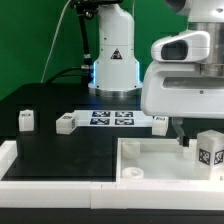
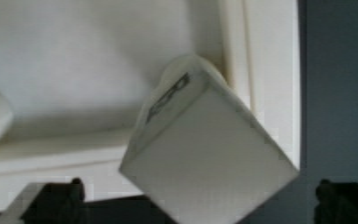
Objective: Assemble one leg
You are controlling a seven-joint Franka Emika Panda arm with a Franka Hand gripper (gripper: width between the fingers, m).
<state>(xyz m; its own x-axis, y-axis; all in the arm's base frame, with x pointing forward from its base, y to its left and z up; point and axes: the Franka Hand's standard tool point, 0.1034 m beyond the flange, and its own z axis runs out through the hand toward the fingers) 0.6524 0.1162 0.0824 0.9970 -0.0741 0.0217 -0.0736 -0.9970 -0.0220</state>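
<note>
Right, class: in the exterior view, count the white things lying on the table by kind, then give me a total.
legs: 4
tray: 1
marker board: 1
Total: 6

— What does the arm [image 1: 112,45] look like at the top centre of the exterior view?

— White, smooth, rounded shells. Its lower column carries a black triangle mark, and a pale blue glow runs round the foot [image 1: 114,84].

— Any cables?

— A thin dark one hangs down the left of the column, over the green backdrop.

— And the big shape at the upper right?

— The wrist housing [image 1: 185,72], a boxy white-grey casing with rounded corners and a dark band across the top, blurred from closeness.

— The jaws?

— In the wrist view, only two black finger tips [image 2: 55,199] at the bottom corners, dark and matte.
</note>
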